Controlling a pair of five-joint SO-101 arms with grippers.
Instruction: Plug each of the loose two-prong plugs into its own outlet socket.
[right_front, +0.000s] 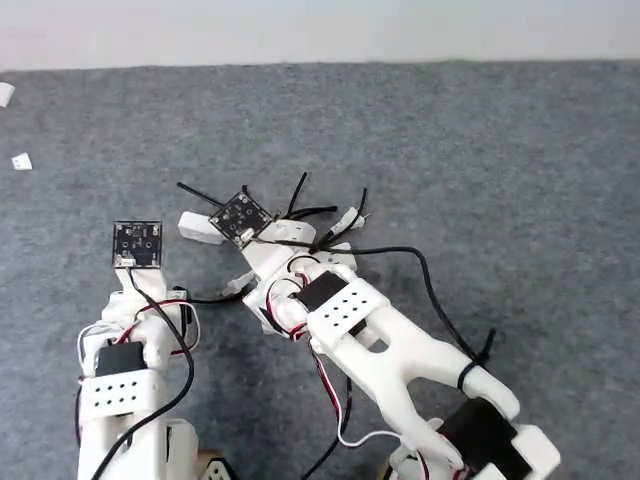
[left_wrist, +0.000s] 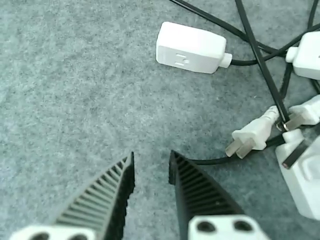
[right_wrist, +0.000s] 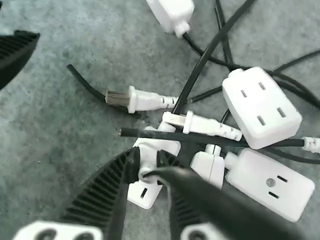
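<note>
right fingers (right_wrist: 105, 192) seemingly pinching white plug; left fingers (left_wrist: 107, 195) parted, empty, loose plug (left_wrist: 248, 140) well beyond tips

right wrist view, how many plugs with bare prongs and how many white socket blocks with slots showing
plugs with bare prongs: 2
white socket blocks with slots showing: 3
total: 5

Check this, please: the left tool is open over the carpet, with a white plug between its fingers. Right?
No. The left wrist view shows the left tool open over the carpet with nothing between its fingers; the white plug lies apart from it.
</note>
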